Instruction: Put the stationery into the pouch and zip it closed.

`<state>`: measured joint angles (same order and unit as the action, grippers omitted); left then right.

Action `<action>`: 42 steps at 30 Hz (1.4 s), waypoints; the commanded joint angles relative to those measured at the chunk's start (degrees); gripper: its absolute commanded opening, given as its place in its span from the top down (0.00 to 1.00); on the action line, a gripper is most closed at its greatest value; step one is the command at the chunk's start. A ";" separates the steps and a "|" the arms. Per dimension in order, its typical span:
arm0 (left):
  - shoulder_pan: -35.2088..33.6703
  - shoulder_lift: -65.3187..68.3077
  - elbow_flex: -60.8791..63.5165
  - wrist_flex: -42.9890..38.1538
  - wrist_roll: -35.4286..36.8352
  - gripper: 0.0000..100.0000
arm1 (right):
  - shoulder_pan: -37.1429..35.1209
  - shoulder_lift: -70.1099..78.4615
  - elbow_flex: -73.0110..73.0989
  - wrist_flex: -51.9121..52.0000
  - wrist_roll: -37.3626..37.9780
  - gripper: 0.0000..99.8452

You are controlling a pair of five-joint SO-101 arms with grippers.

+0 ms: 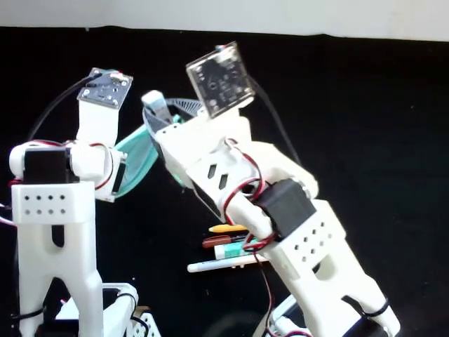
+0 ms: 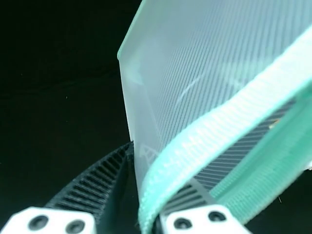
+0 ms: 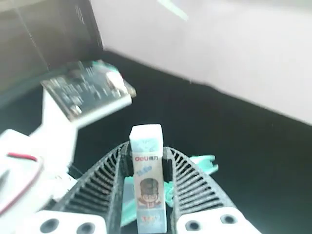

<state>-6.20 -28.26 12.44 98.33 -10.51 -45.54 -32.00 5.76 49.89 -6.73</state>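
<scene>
The pouch (image 1: 139, 156) is translucent with a teal zipper band (image 2: 204, 141), and it hangs above the black table. My left gripper (image 2: 141, 168) is shut on its teal edge; in the high view this gripper (image 1: 121, 174) sits at the pouch's left end. My right gripper (image 3: 146, 148) is shut on a white and blue eraser (image 3: 146, 187), held upright. In the high view the eraser (image 1: 154, 105) is just above the pouch's upper end. Several pens (image 1: 226, 242) lie on the table under the right arm.
The left arm's camera board (image 3: 85, 92) is close beside the right gripper. The right arm's body (image 1: 280, 210) covers part of the pens. A pale wall (image 1: 280, 14) runs behind the black table (image 1: 379, 112), which is bare on the right.
</scene>
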 commanded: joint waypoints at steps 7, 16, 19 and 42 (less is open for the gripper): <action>1.19 16.92 -10.77 1.76 3.25 0.99 | -2.86 -0.92 -7.16 0.13 -5.10 0.99; 1.19 26.59 -18.77 2.37 4.75 0.99 | -3.30 2.95 0.48 -14.02 -5.27 0.99; 1.19 26.42 -18.86 2.46 4.75 0.99 | -2.51 5.58 3.56 -19.74 -5.27 0.99; -12.88 27.12 -30.73 2.20 6.95 0.99 | 0.92 17.36 10.33 -30.46 -5.36 0.99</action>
<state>-16.40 -1.89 -17.27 100.53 -4.26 -45.36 -15.38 14.81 19.38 -11.74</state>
